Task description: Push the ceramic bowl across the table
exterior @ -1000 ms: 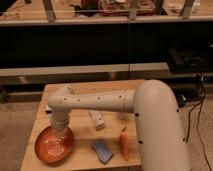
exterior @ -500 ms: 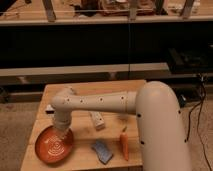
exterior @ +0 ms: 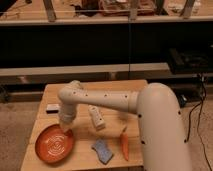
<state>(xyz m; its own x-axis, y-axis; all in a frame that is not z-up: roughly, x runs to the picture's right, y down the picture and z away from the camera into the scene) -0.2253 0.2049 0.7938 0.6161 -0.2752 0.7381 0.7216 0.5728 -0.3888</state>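
Planks of light butcher-block wood form the square table (exterior: 135, 86), and the robot's bulky white arm (exterior: 160, 130) fills the near right. At the near left corner sits the ceramic bowl (exterior: 54, 145): wide, shallow, orange-red, with pale concentric rings inside. A blue sponge (exterior: 102, 151) and an orange carrot-like piece (exterior: 124, 145) lie near the front edge to its right. The gripper (exterior: 65, 127) points down at the bowl's far right rim, touching or just above it; whether it is spread or pressed together cannot be told. Further back lie a white cylinder (exterior: 96, 117) and a small flat object (exterior: 52, 108). Beyond are speckled floor (exterior: 20, 117) and dark shelving (exterior: 100, 50).
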